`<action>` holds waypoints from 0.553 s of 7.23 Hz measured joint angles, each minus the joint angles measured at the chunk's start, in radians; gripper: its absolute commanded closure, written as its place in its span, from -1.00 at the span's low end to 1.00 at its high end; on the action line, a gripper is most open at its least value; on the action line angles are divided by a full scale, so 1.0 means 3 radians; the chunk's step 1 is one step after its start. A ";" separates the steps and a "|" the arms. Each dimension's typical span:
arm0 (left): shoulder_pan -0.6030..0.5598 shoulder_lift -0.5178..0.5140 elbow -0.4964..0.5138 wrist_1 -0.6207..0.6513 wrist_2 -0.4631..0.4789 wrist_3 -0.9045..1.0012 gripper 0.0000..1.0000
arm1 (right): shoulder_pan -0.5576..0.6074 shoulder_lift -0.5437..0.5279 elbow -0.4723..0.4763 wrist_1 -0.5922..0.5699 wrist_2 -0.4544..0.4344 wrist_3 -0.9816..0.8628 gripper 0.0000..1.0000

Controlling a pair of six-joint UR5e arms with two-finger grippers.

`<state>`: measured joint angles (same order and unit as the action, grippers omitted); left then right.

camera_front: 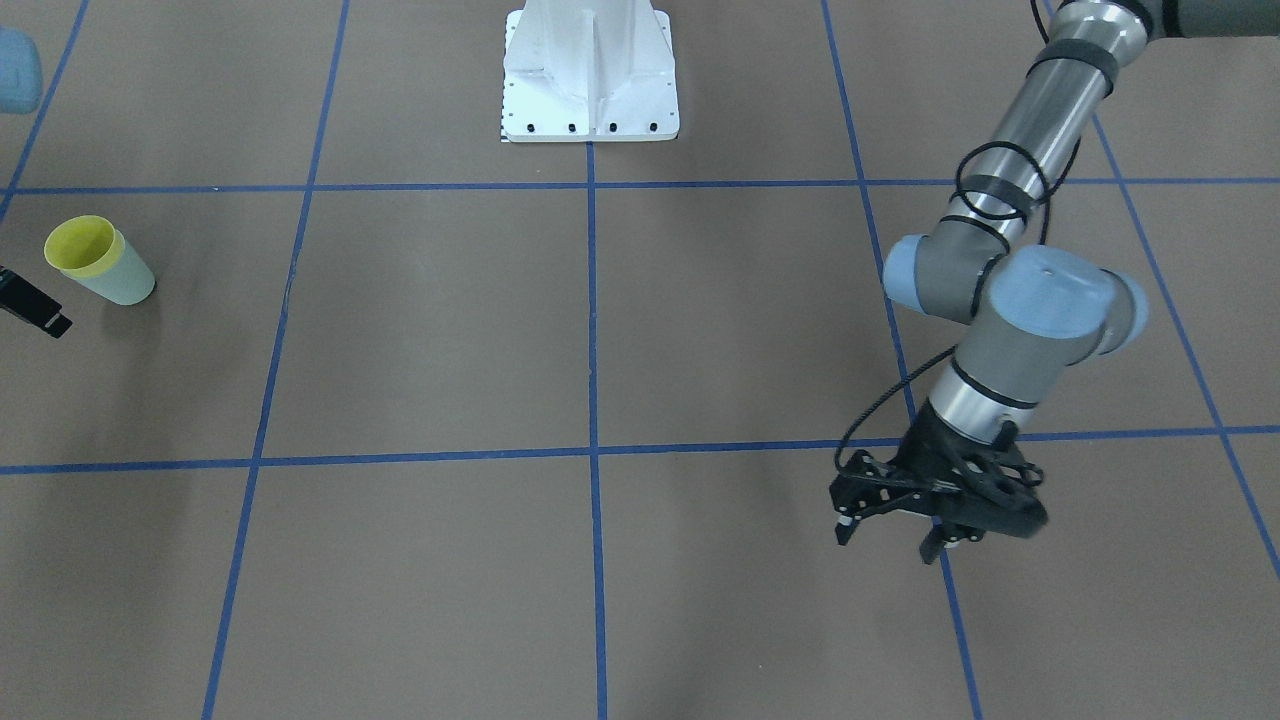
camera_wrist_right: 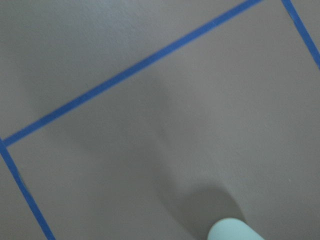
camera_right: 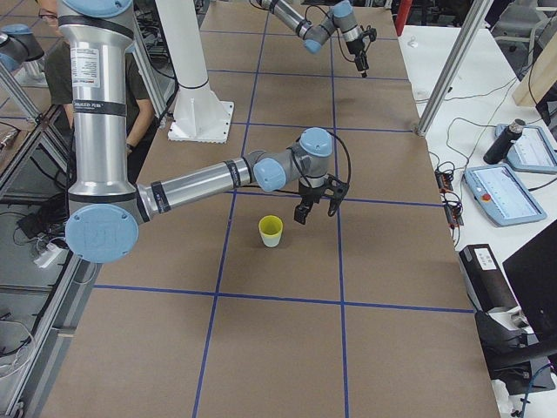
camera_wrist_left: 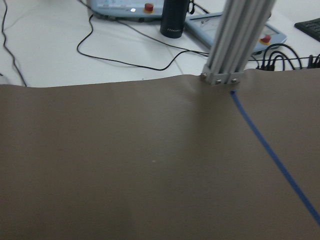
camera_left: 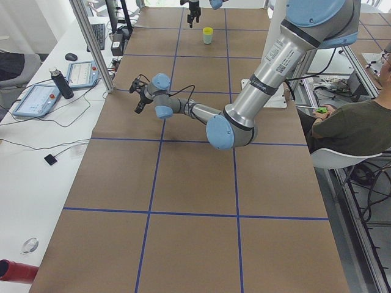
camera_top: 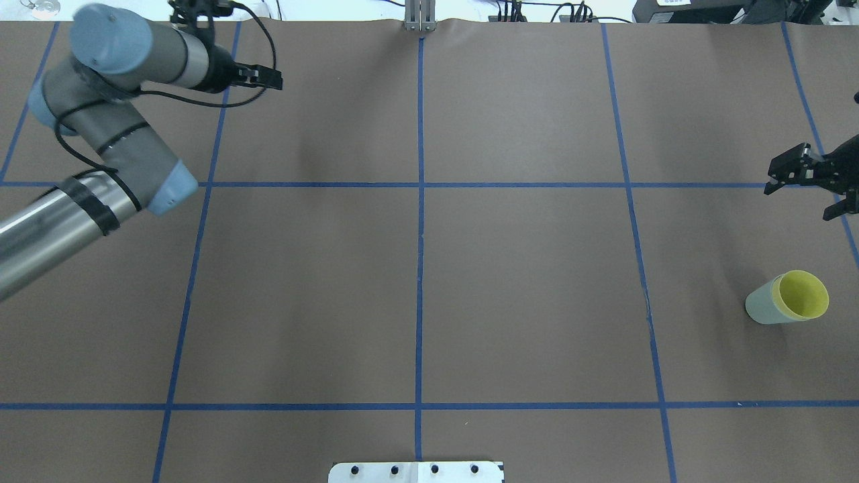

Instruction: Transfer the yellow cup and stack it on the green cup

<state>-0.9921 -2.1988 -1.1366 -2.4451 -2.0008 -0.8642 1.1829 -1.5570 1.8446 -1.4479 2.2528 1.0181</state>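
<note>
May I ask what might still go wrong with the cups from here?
The open right gripper hangs close beside the yellow cup nested in the green cup; a sideways swing while retreating might tip both. Only the rim of the yellow cup shows above the green rim, so it sits well down inside.

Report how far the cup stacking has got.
Done: the yellow cup sits nested inside the green cup, upright on the table. In hand: nothing; the right gripper is open, apart from the stack, and the left gripper is open far across the table. Left: seemingly nothing.
</note>
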 measured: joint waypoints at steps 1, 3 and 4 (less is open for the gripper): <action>-0.0314 0.0188 -0.0033 0.0157 -0.0472 0.0319 -0.99 | 0.0193 0.0077 -0.0152 -0.0012 0.0091 -0.0343 -1.00; -0.0876 0.0492 -0.0087 0.0485 -0.1189 0.0830 -0.99 | 0.0541 0.0167 -0.0447 -0.0025 0.0256 -0.1010 -1.00; -0.1104 0.0684 -0.0118 0.0582 -0.1376 0.1238 -0.99 | 0.0684 0.0199 -0.0591 -0.0030 0.0299 -0.1314 -1.00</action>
<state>-1.3234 -1.9937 -1.1718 -2.2704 -2.4138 -0.4927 1.3880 -1.4972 1.6672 -1.4569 2.3424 0.6240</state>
